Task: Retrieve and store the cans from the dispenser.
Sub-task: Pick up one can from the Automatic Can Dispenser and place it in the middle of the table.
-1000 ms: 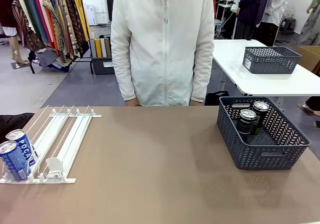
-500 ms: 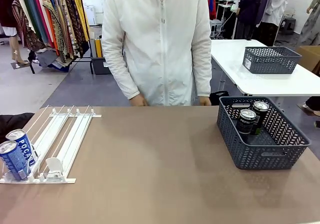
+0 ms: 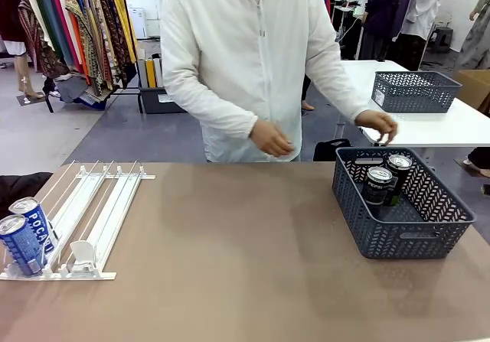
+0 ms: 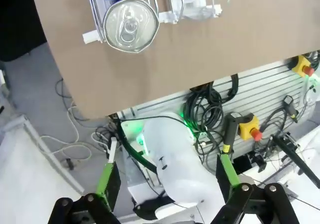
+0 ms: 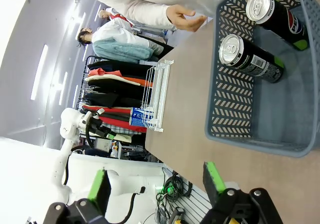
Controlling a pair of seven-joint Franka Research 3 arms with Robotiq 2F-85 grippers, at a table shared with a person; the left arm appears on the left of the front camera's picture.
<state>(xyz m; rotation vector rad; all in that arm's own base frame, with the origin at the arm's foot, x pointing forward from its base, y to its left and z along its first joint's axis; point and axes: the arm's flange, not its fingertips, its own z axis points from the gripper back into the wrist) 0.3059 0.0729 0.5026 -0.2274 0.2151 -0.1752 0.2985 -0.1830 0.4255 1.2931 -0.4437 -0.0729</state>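
Retrieval step, midway: two Pocari Sweat cans [image 3: 21, 236] stand at the dispenser's [image 3: 107, 204] near end; two dark cans [image 3: 380, 183] sit in the grey basket [image 3: 413, 239]; my left gripper [image 4: 165, 176] hangs spread wide, empty; next I judge: descend, straddle nearest can.

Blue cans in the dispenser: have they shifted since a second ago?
No. Both blue cans stand at the near end of the dispenser, beside the white pusher block, exactly as before.
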